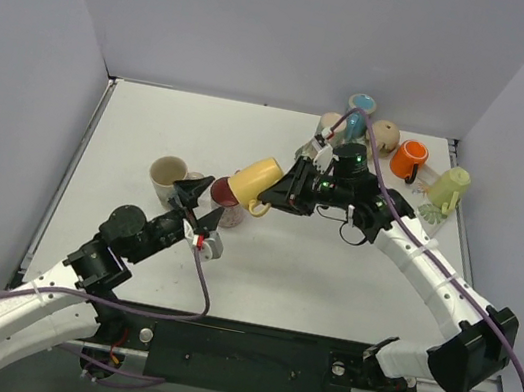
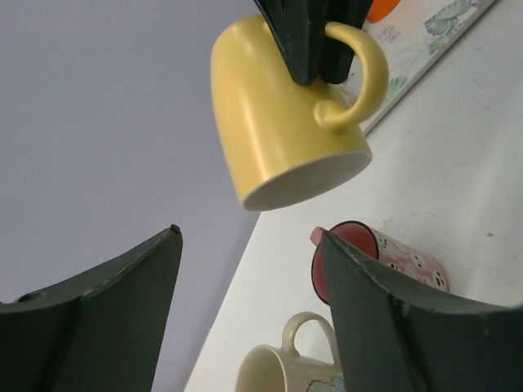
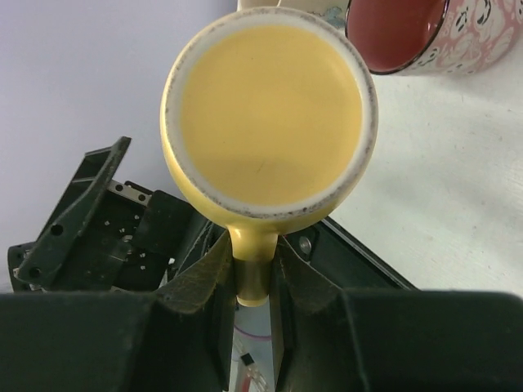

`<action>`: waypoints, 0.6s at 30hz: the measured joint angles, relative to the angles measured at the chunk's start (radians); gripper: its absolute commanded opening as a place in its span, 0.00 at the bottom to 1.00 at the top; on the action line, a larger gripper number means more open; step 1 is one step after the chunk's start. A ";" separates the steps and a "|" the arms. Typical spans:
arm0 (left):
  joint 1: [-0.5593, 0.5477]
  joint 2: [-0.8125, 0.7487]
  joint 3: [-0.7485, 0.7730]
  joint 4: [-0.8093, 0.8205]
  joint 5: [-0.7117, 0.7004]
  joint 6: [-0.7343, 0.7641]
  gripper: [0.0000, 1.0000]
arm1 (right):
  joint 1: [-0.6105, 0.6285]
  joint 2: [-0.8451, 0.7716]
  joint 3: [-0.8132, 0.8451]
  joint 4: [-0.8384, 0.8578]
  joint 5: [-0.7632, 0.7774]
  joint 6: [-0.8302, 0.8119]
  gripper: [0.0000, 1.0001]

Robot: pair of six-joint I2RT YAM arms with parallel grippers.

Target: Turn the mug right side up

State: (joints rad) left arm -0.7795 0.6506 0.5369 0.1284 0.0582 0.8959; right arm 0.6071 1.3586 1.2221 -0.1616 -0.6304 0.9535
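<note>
Centrally, the right gripper point(image 1: 281, 191) pinches the handle of the yellow mug point(image 1: 255, 180) between its closed fingers point(image 3: 204, 282), holding the mug in the air above the middle of the white table point(image 1: 152, 126). The mug is tilted. Its unglazed foot ring faces the right wrist camera, and its pale mouth points down and to the left. Just left of the mug and nearer than it, the left gripper point(image 1: 194, 192) sits below the mouth with its jaws spread wide, holding nothing. Beside the left gripper, a pink patterned mug point(image 2: 384, 257) with a red interior stands upright on the table under the yellow mug. Further left, a cream mug point(image 1: 166, 177) stands upright with its mouth up. At the far right corner is a cluster of mugs: a blue mug point(image 1: 363, 103), a beige mug point(image 1: 385, 133), an orange mug point(image 1: 409, 159) and a green mug point(image 1: 449, 186). The last two rest by a leaf-printed mat point(image 2: 433, 37).
</note>
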 measured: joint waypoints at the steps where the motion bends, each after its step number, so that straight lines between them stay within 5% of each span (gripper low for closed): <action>1: -0.011 -0.012 -0.006 0.013 -0.007 0.012 0.82 | 0.004 -0.005 0.004 -0.018 -0.002 -0.012 0.00; 12: -0.094 -0.006 -0.139 0.193 -0.035 0.109 0.81 | 0.080 -0.074 0.014 -0.092 0.014 -0.063 0.00; 18: -0.106 0.061 -0.230 0.467 -0.088 0.188 0.81 | 0.109 -0.074 0.016 -0.095 0.013 -0.067 0.00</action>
State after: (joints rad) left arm -0.8856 0.7113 0.3069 0.5953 -0.0296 1.0843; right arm 0.7158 1.2846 1.2381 -0.2565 -0.6178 0.8864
